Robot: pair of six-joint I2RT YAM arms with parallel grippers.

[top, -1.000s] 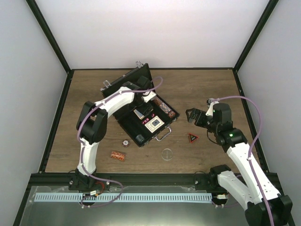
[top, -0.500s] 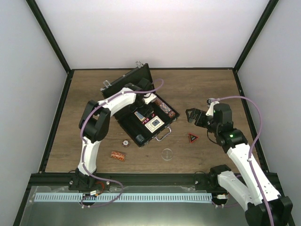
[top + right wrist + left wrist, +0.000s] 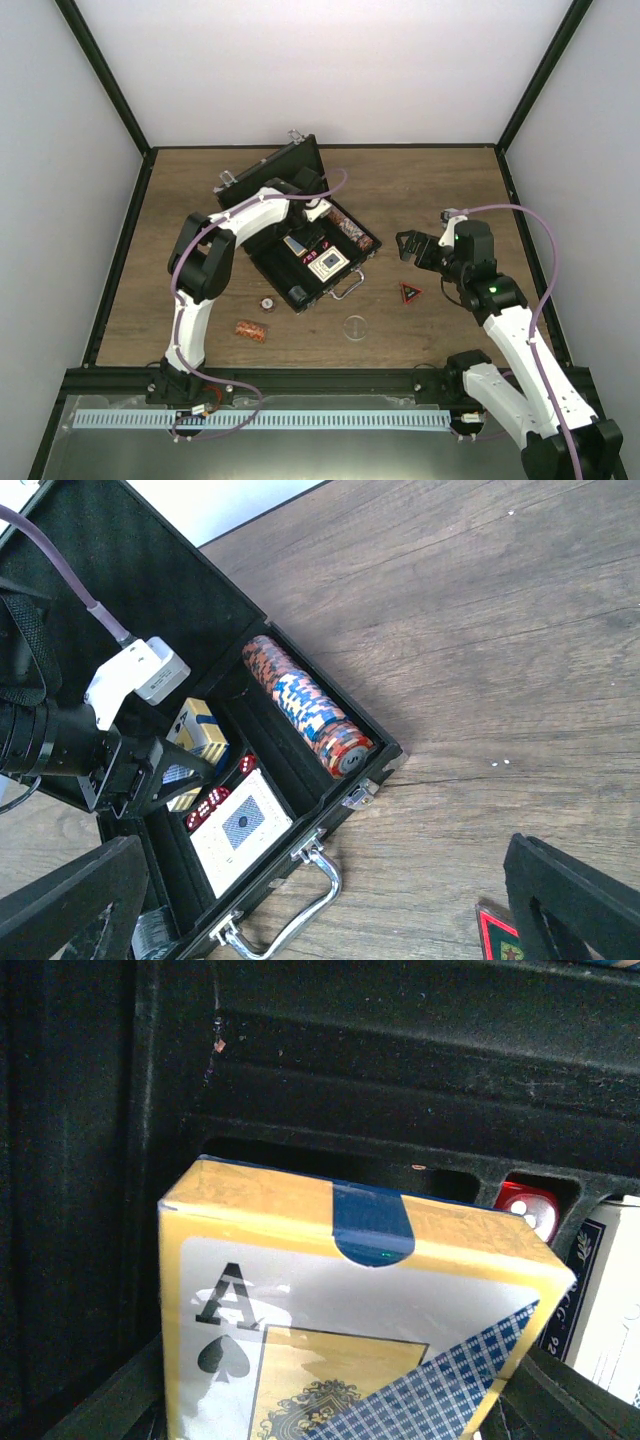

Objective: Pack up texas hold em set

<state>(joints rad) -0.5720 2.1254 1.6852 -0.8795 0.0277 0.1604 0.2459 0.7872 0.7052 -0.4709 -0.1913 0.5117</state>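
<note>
1. The black case is lying open on the counter, just toward 9 o'clock of its middle.
2. The left claw is gripping a yellow ace-of-spades card deck inside the case, beside red dice and a second deck.
3. A chip row is filling the case's 2 o'clock edge.
4. The right claw is hovering wide open and empty at 3 o'clock of the case.
5. A red-black triangle is lying at the case's 4 o'clock, and a loose chip stack at its 7 o'clock.

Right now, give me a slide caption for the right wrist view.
Left gripper holds a yellow card deck inside the open case, beside the chip roll and red dice.
</note>
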